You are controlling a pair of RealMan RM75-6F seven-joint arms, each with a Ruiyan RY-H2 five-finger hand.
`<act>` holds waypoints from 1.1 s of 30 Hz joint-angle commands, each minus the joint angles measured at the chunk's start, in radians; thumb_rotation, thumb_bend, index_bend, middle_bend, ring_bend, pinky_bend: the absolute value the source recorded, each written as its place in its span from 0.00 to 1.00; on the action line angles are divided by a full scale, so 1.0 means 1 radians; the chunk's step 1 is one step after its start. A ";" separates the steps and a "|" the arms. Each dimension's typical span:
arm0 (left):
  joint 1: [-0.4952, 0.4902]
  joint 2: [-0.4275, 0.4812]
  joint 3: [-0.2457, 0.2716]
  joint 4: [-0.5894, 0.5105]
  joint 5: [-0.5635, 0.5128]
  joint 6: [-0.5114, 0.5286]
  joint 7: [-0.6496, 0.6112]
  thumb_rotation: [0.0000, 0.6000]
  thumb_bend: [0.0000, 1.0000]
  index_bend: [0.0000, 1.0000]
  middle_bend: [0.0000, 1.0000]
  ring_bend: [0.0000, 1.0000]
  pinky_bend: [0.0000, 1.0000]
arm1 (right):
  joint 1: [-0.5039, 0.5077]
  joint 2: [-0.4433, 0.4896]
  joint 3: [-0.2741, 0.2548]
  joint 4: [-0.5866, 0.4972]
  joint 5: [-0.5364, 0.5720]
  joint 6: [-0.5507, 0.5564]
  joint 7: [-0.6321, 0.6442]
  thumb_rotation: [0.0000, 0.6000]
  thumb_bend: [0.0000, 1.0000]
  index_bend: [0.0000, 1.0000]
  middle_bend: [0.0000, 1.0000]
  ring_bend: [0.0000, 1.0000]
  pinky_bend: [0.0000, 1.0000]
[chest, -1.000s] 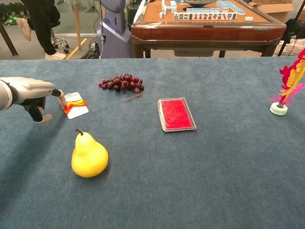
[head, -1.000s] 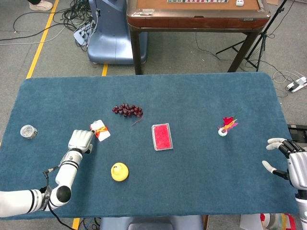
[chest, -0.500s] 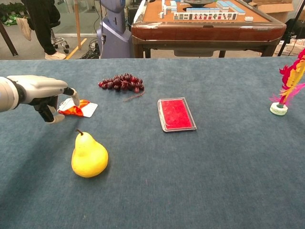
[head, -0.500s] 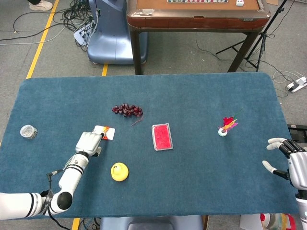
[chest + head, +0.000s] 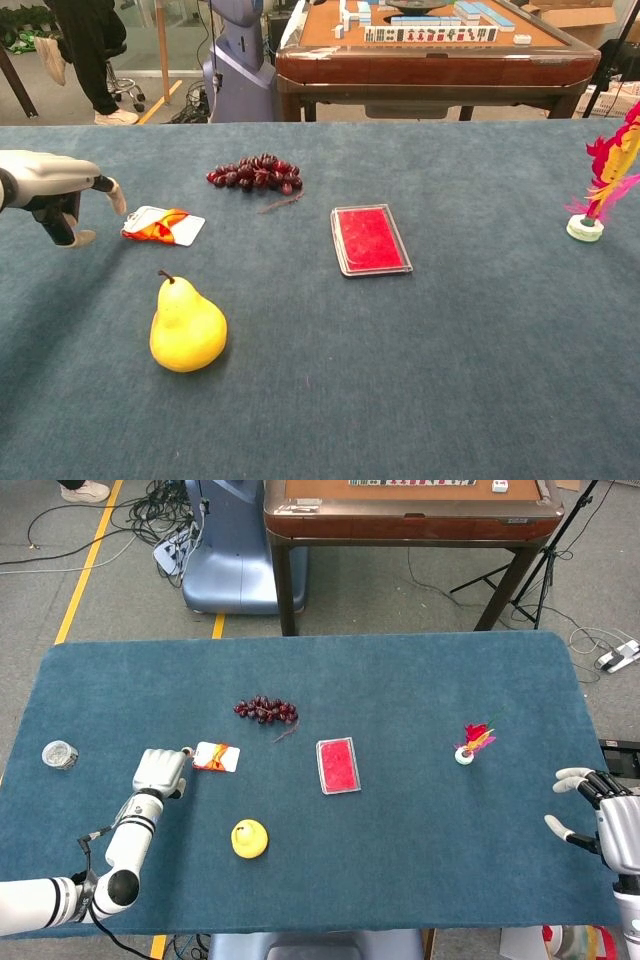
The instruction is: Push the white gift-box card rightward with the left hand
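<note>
One card (image 5: 216, 757) lies just right of the left hand (image 5: 160, 771), fingers loose, holding nothing; push looks mostly done.

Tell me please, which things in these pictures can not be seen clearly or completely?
- Right hand: head view only, cut by the right edge; outside the chest view.
- Left hand: chest view, its arm cut by the left edge.
- Small round object: head view, too small to identify.
- White gift-box card: print too small to read in both views.
</note>
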State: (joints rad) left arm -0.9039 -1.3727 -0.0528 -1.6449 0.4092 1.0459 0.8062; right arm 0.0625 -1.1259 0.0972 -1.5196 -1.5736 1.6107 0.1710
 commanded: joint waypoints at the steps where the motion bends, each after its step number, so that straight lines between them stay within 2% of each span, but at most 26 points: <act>1: 0.002 -0.010 -0.005 0.005 -0.006 0.018 -0.002 1.00 0.48 0.23 1.00 0.97 1.00 | -0.001 0.000 0.000 -0.001 -0.002 0.003 0.000 1.00 0.05 0.49 0.39 0.34 0.59; 6: -0.002 -0.035 -0.009 0.016 -0.024 0.059 0.027 1.00 0.48 0.22 1.00 0.97 1.00 | -0.004 0.003 0.000 -0.002 -0.003 0.009 0.003 1.00 0.05 0.49 0.39 0.34 0.59; 15: -0.023 -0.069 -0.028 0.064 -0.097 0.063 0.081 1.00 0.48 0.22 1.00 0.97 1.00 | -0.003 0.005 0.002 -0.002 0.000 0.008 0.009 1.00 0.05 0.49 0.39 0.34 0.59; 33: -0.036 -0.094 -0.046 0.100 -0.110 0.028 0.104 1.00 0.48 0.22 1.00 0.97 1.00 | -0.003 0.005 0.003 0.001 0.004 0.006 0.013 1.00 0.05 0.49 0.39 0.34 0.59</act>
State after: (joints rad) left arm -0.9395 -1.4664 -0.0989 -1.5453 0.3000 1.0745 0.9103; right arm 0.0590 -1.1212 0.0999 -1.5188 -1.5698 1.6166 0.1836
